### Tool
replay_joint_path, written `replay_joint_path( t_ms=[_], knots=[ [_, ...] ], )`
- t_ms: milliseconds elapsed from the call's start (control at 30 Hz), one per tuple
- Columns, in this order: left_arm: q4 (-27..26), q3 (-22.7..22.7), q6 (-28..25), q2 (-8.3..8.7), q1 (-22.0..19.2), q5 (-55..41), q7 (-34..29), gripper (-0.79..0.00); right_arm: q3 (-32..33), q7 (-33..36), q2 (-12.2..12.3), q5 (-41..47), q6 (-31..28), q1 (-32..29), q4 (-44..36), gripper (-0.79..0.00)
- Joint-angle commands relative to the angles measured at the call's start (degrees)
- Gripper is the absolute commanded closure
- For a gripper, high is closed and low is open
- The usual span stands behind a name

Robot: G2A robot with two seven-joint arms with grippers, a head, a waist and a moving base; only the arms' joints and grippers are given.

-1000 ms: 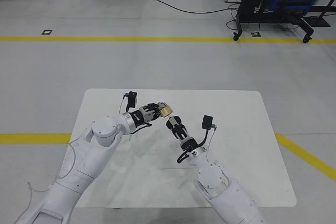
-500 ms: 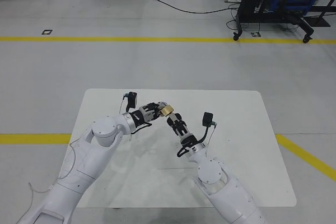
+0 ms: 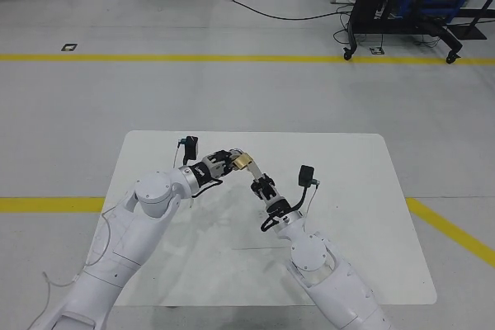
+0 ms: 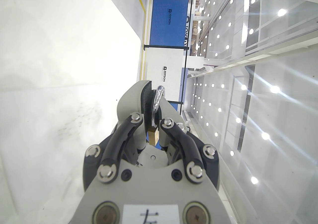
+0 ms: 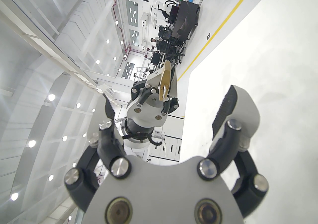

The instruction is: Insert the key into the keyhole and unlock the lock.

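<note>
A white, round-cornered table (image 3: 355, 165) stands on grey floor (image 3: 66, 99). Faint dark scuffs (image 4: 74, 120) mark its top. A yellow floor line (image 3: 33, 204) meets the table at both ends.

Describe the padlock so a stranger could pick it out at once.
Find the white table and look above its middle. The padlock is the small block clamped by its silver shackle in the left gripper. It is the only brass-coloured thing there, facing the open, empty right gripper.

We see our left gripper (image 3: 236, 159) holding the gold lock (image 3: 245, 162) over the white table (image 3: 346, 247). Our right gripper (image 3: 256, 178) sits just beside the lock and points at it.
</note>
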Motion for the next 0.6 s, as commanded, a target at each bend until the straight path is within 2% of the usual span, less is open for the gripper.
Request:
replay_joint_path(
  t_ms=[0,133,167,200,233,400,500,567],
  knots=[
    [0.0,-0.2,-0.3,-0.11,0.1,-0.4,0.1,0.0,-0.1,0.4,0.0,0.4,0.0,-0.1,-0.1,-0.785],
    [-0.2,-0.9,-1.6,-0.25,0.3,-1.2,0.2,0.0,3.7,13.7,0.5,14.8,1.4,-1.3,-2.4,-0.785],
    [-0.2,-1.1,-2.1,-0.28,0.5,-1.6,0.1,0.0,5.1,17.0,0.7,18.2,2.2,-1.7,-3.0,-0.665],
    [-0.3,-1.3,-2.6,-0.31,0.6,-2.0,-0.3,0.0,6.3,20.4,0.9,21.8,3.0,-2.0,-3.6,-0.493],
    [-0.4,-1.5,-3.0,-0.33,0.6,-2.1,-0.6,0.0,7.5,23.4,1.1,24.4,3.8,-2.3,-3.9,-0.382],
    [-0.9,-1.6,-5.3,-0.43,1.0,-1.5,-2.1,0.0,11.0,31.7,1.7,33.1,8.4,-2.4,-3.8,-0.206],
    [-1.0,-1.7,-5.9,-0.51,1.1,-1.4,-2.7,0.0,11.5,32.7,1.9,34.5,9.6,-1.9,-3.5,-0.182],
    [-0.9,-1.8,-6.1,-0.55,1.1,-1.2,-2.9,0.0,11.5,32.3,1.8,34.7,9.6,-1.7,-3.2,-0.219]
  ],
)
